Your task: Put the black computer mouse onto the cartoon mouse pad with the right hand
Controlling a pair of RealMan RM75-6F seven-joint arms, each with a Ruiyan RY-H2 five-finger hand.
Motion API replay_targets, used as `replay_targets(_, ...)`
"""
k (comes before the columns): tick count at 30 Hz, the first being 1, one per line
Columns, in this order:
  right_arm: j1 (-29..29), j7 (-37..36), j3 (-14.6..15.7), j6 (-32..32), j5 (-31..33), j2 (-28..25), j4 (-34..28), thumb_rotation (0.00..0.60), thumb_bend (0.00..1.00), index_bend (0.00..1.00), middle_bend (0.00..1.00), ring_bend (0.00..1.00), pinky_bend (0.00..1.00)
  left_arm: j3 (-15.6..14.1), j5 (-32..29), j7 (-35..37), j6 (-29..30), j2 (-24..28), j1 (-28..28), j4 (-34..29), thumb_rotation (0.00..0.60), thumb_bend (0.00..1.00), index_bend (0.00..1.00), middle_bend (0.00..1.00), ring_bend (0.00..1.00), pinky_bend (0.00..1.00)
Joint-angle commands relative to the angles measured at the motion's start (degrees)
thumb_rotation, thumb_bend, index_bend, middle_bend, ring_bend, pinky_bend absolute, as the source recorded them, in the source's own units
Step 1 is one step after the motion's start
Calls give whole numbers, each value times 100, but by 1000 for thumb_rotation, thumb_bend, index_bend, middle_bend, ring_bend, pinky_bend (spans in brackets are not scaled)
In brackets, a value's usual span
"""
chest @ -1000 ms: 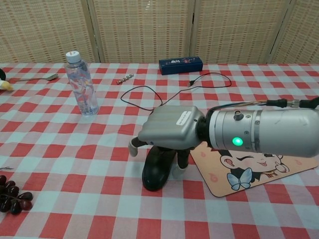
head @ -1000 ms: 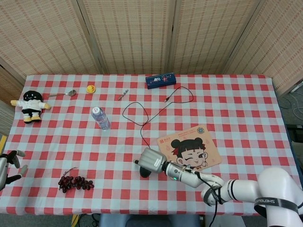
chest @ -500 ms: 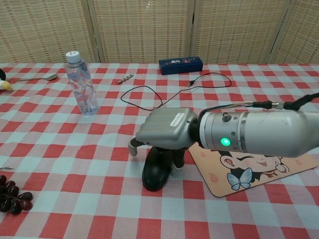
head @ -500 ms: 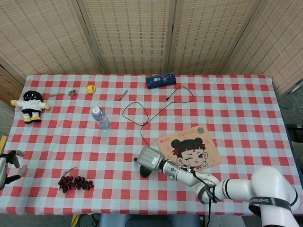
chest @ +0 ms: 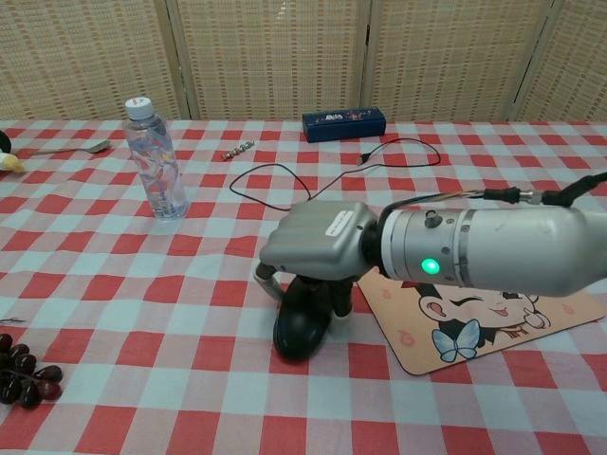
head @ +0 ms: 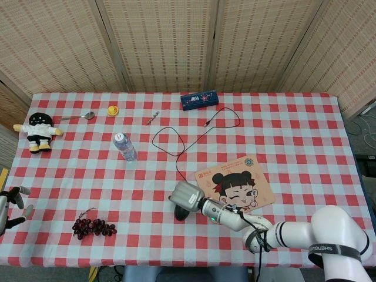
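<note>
One hand doing the work: right hand (chest: 318, 248) sits over the mouse (chest: 302, 322), fingers curled down around its sides, so it looks gripped. Mouse rests on the cloth just left of the pad (chest: 493, 327), ready for lifting across.

A red-and-white checked surface (chest: 114, 284) fills the view. At its middle, the right hand (chest: 318, 242), silver with its fingers curled downward, closes over the top of the black computer mouse (chest: 302, 322), which sits on the cloth. Just right of the mouse lies the cartoon mouse pad (chest: 484, 327), showing a winking face, with the robot's forearm above it. Behind the mouse, a thin black cable (chest: 285, 185) loops toward a dark blue box (chest: 344, 123). Far left of the mouse stands a clear water bottle (chest: 155, 159); a spoon (chest: 71, 149) lies beyond it. Dark grapes (chest: 24, 374) sit at the lower left edge.
</note>
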State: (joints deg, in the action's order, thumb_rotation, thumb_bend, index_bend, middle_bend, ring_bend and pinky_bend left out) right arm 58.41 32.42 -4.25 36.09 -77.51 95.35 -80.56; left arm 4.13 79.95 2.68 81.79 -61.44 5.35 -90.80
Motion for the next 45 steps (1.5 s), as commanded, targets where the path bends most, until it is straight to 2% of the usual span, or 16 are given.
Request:
replay_targets(1, 2, -44, 17, 58, -43, -63, -64, 600, 124, 529, 1000, 1000, 1000, -3, -1, -17, -6, -8, 2, 2, 600, 328, 524, 635, 509, 601)
replay_targets(11, 18, -249, 179, 227, -486, -667, -541, 600, 144, 542, 1000, 1000, 1000, 4, -44, -85, -36, -39, 13, 26, 600, 328, 524, 635, 509, 601)
replay_targets(16, -31, -542, 383, 410, -962, -1087, -786, 600, 144, 542, 1000, 1000, 1000, -1, -43, -138, -44, -52, 19, 18, 600, 328, 524, 635, 509, 601)
replay_targets(19, -80, -998, 568, 684, -1464, -1299, -753, 600, 148, 542, 1000, 1000, 1000, -4, -38, -167, -52, -65, 27, 17, 600, 328, 524, 635, 508, 601)
replay_targets(26, -156, -2068, 1024, 1338, -2431, -1649, -372, 600, 145, 542, 1000, 1000, 1000, -17, -67, -284, -111, -126, 55, 25, 600, 328, 524, 636, 509, 601)
replay_targets(32, -233, -2853, 1347, 1961, -3060, -1695, 311, 600, 145, 542, 1000, 1000, 1000, -13, -117, -347, -164, -173, 77, 55, 600, 328, 524, 636, 509, 601)
replay_targets(45, -200, -3559, 1813, 2596, -3886, -1576, 1574, 600, 133, 541, 1000, 1000, 1000, 0, -191, -349, -230, -194, 97, 96, 600, 328, 524, 635, 508, 601)
